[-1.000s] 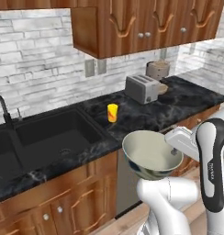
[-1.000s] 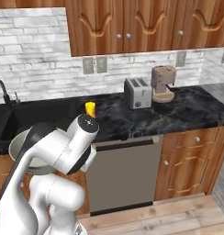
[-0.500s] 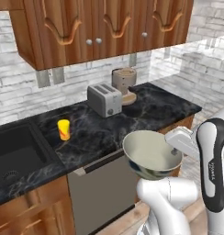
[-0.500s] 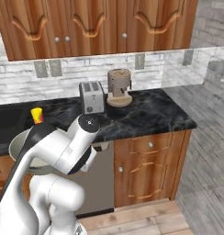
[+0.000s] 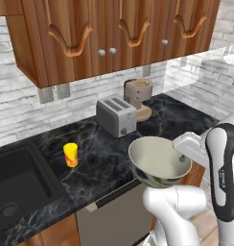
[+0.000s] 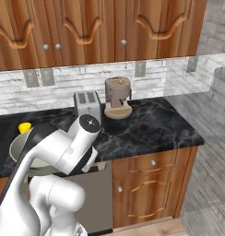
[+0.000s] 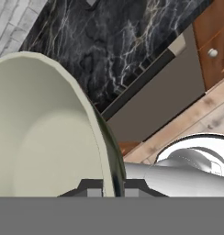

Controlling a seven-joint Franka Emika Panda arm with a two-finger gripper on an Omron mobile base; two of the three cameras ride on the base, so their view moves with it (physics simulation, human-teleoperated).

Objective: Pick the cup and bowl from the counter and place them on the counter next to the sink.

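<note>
Since the earlier pictures our base had driven on, so the whole view slid: the black sink basin [image 5: 16,192] had gone to the far left edge and the small yellow tumbler-shaped cup [image 5: 70,154] sat further left in the left base view, though neither had shifted on the worktop itself.

At the left, the cup stood upright on the glossy black marble counter [image 5: 99,153], just right of the sink. Further right and farther back stood a silver two-slot toaster [image 5: 116,116], and beside it a tan coffee machine [image 5: 138,96] against the white brick wall. Nearer us, the wide grey-beige bowl with a pale inside [image 5: 158,161] was held off the counter, in front of its near edge and above a grey dishwasher front [image 5: 114,221]. The gripper [image 7: 113,186] was clenched on the bowl's right rim, one finger on each side of the wall. From the right base view the bowl [image 6: 26,152] sat behind the arm.
</note>
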